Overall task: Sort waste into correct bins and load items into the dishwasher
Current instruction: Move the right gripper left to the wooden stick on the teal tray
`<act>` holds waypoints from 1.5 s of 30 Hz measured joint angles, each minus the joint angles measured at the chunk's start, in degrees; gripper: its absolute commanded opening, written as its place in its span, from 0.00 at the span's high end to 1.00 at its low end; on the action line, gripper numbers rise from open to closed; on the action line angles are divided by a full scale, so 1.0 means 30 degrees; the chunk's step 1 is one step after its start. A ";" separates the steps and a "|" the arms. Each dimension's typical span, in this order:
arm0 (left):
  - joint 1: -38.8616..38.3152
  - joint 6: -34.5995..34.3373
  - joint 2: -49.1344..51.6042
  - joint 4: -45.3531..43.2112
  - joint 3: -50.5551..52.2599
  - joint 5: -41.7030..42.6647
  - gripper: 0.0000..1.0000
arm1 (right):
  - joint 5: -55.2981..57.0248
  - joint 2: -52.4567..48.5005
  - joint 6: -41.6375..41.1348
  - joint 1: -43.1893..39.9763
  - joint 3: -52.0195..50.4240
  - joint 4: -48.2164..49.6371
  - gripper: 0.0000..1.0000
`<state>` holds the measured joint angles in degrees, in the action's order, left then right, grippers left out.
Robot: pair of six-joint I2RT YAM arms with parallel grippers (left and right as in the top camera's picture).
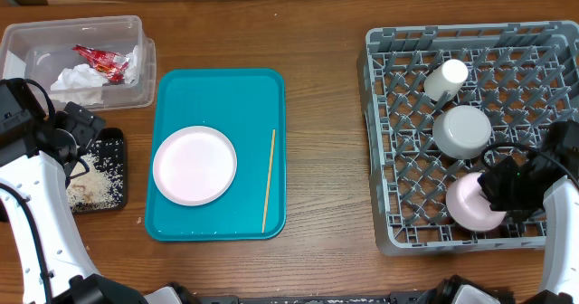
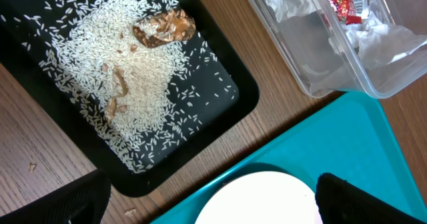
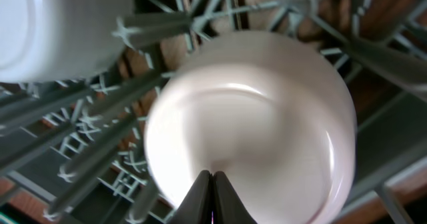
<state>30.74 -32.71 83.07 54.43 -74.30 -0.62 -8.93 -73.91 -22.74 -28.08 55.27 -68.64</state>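
Brown wooden surface (image 1: 326,33), grain running left to right, fills the overhead view edge to edge. Light soft and even, shadows faint. A few pale crumbs (image 2: 31,165) on the bare wood.

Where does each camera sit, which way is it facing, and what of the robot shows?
Overhead: above the table, facing straight down; both arms show at the lower corners.
Left wrist: on the left arm, facing down at the black tray; left gripper open, fingers at bottom corners.
Right wrist: on the right arm, facing the pink bowl in the dish rack; right gripper shut, bottom centre.
Shared: overhead and left wrist both show the black tray.
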 measured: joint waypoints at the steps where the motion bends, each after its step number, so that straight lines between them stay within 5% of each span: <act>1: 0.0000 0.0000 0.0000 0.0007 0.0000 0.0000 0.00 | 0.0073 0.0153 -0.0073 0.0000 0.0015 -0.0248 0.96; 7: 0.0000 0.0000 0.0000 0.0007 0.0000 0.0000 0.00 | -0.0102 0.2703 -0.0270 0.0015 0.1588 -0.1982 0.96; 13: 0.0000 0.0000 0.0000 0.0007 0.0007 0.0000 0.00 | -0.4233 0.5697 0.0648 0.1545 0.2266 -0.1246 0.96; 16: 0.0000 0.0000 0.0000 0.0007 0.0000 0.0000 0.00 | -0.6637 0.6156 0.0554 0.4080 0.2273 0.0539 0.96; 22: 0.0000 0.0000 0.0000 -0.0007 0.0007 -0.0007 0.00 | -0.5515 0.5741 -0.1537 1.0965 0.2280 0.3402 0.90; 27: 0.0000 0.0000 0.0000 0.0000 0.0007 -0.0007 0.00 | -0.2390 0.3439 -0.3687 1.7121 0.2317 0.5187 0.63; 35: 0.0000 0.0000 0.0000 0.0007 0.0000 0.0000 0.00 | -0.0117 -0.2514 -0.5472 2.3176 0.3002 0.8648 0.59; 40: 0.0000 0.0000 0.0000 0.0007 0.0000 0.0000 0.00 | 0.1326 -0.6091 -0.6054 2.4815 0.5013 0.8859 0.48; 45: 0.0000 0.0000 0.0000 0.0007 0.0000 0.0000 0.00 | 0.2645 -0.8990 -0.6280 2.5806 0.6615 0.8918 0.48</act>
<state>30.74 -32.71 83.07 54.46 -74.30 -0.62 -0.99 -100.88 -41.58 49.34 75.11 -41.89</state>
